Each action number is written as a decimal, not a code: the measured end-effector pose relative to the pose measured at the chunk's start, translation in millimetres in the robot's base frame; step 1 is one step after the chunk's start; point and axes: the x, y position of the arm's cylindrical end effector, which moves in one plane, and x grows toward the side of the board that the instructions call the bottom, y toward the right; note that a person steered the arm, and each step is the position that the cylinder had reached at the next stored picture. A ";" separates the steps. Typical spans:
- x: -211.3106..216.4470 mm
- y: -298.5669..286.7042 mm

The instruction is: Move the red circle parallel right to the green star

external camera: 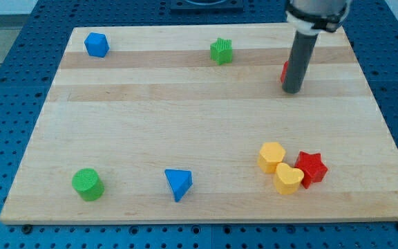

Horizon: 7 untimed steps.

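Note:
The green star sits near the view's top, a little right of centre. The red circle is to its right and slightly lower, mostly hidden behind my rod; only a thin red sliver shows at the rod's left edge. My tip rests on the board just below and in front of the red circle, touching or nearly touching it.
A blue hexagon-like block sits at top left. A green cylinder and a blue triangle sit at the bottom left. A yellow hexagon, a yellow heart and a red star cluster at bottom right.

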 end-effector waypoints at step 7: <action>-73.3 -135.0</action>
